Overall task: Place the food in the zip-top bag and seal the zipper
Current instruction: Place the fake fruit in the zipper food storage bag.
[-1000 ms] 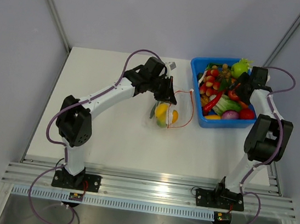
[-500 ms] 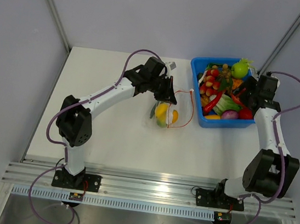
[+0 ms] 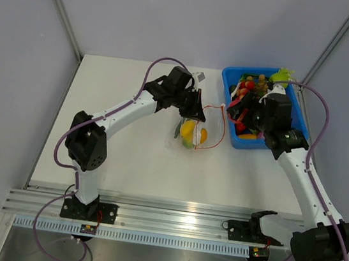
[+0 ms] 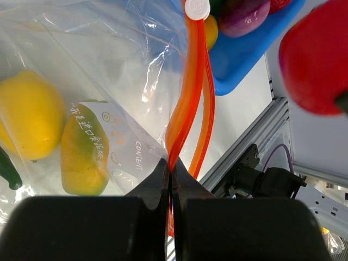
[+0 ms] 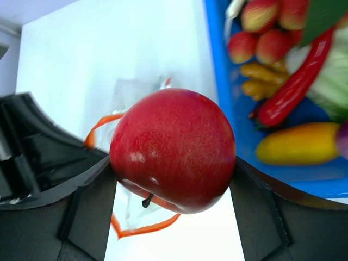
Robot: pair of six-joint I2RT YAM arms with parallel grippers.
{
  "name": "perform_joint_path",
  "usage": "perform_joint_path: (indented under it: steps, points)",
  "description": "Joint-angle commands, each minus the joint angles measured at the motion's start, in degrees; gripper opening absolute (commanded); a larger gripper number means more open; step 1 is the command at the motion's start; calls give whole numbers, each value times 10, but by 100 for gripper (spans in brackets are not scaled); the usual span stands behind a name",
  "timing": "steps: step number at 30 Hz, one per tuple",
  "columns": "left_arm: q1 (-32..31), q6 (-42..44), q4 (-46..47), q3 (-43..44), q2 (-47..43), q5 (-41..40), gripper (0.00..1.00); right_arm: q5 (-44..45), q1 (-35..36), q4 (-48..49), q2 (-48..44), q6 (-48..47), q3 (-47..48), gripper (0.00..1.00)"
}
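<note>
The clear zip-top bag (image 3: 190,136) hangs above the table's middle with a yellow food piece (image 4: 30,117) and a yellow-green one (image 4: 84,149) inside. Its red-orange zipper (image 3: 219,127) stands open in a loop. My left gripper (image 3: 193,110) is shut on the zipper strip (image 4: 187,92) at one end and holds the mouth up. My right gripper (image 3: 241,110) is shut on a red apple (image 5: 173,149) and holds it over the left edge of the blue bin, just right of the bag's mouth. The apple also shows in the left wrist view (image 4: 318,60).
The blue bin (image 3: 250,145) at the back right holds several more pieces of food, among them a red pepper (image 5: 296,76) and a yellow piece (image 5: 299,144). Grey walls enclose the table. A metal rail runs along the near edge.
My right arm has swung from the bin's right side across to its left edge, toward the bag, with the red apple in its jaws. The left arm and bag have not moved.
</note>
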Motion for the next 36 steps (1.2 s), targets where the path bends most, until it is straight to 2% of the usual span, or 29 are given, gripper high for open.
perform_joint_path:
  steps: [1,6,10,12,13,14,17,27,30,31,33,36]
  points:
    - [3,3,16,12,-5,8,0,-8,43,16,-3,28,-6,61]
    - [3,0,16,13,-8,9,0,16,108,20,42,31,8,63]
    - [6,-2,17,10,-16,8,0,20,125,32,70,39,2,66]
    - [7,-4,18,10,-19,12,0,24,130,27,79,39,5,74]
    - [8,-4,19,9,-20,14,0,25,132,26,86,37,10,87]
    - [8,-6,20,6,-20,16,0,27,133,20,90,37,13,93]
    - [8,-7,25,0,-25,19,0,30,134,18,83,35,18,96]
    - [12,-13,37,-16,-31,29,0,81,135,-19,61,23,44,95]
    - [15,-12,37,-19,-34,29,0,117,134,-31,50,19,36,90]
    - [15,-12,37,-20,-35,29,0,124,135,-32,43,16,27,84]
    - [17,-11,37,-23,-38,29,0,141,135,-39,40,17,17,80]
    - [20,-11,40,-26,-42,29,0,139,134,-49,41,27,-6,79]
